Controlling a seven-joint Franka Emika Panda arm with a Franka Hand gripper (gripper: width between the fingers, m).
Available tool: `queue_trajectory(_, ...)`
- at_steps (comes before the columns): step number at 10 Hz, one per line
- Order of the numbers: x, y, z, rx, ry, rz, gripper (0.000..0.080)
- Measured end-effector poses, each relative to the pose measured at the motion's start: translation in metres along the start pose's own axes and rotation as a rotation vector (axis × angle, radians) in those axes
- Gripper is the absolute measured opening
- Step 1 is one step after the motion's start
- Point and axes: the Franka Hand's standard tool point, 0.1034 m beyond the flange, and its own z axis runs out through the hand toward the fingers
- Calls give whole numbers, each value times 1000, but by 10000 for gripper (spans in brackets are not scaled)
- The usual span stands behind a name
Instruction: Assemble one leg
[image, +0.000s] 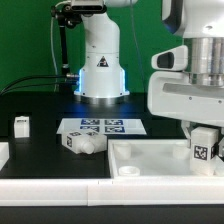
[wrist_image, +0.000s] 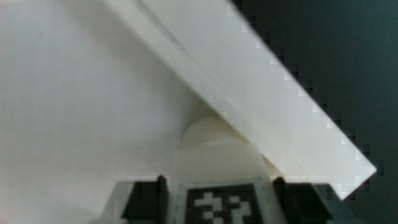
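In the exterior view, the arm's base (image: 100, 72) stands at the back of the black table (image: 40, 110), and its wrist comes in large at the exterior view's right, pointing straight down. The gripper (image: 204, 148) hangs low over the large flat white piece (image: 150, 155), near that piece's right end. A tagged leg (image: 203, 147) sits between the fingers, upright, its tag facing the camera; the jaws are closed on its sides. Whether the leg's foot touches the piece cannot be told here.

The piece has a raised rim along its near edge and a round socket (image: 128, 172) at its near left corner. Left of it, the marker board (image: 102, 127) lies flat, with a loose leg (image: 80, 141) on its side just at the board's near edge. Another leg (image: 21, 125) lies on its side well apart at the exterior view's left, with bare black table around it.

The wrist view shows what the other hides: looking down past the fingers (wrist_image: 146, 200), the held leg (wrist_image: 214, 205) fills the gap between them, tag up close. Beyond it lies the white piece (wrist_image: 89, 90), its raised rim (wrist_image: 231, 90) running diagonally, dark table past the rim. A rounded pale shape (wrist_image: 217, 135) sits just beyond the leg, against the rim; it is too blurred to name.
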Motion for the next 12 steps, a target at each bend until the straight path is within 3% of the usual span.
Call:
queue_trajectory(2,4,-5,0,11,-54,405,281)
queue_trajectory(5,7,-10,-1,6,-65,930,281)
queue_trajectory(7,7,-10,-1,7,-62,894,281)
queue_trajectory(9,8,-8,-1,15,-59,605,528)
queue_trajectory(10,12,-10,-2,41,-48,402,528)
queue_trajectory(11,12,-11,-5,56,-43,229,624)
queue_trajectory(12,7,-14,-9,65,-45,133,642)
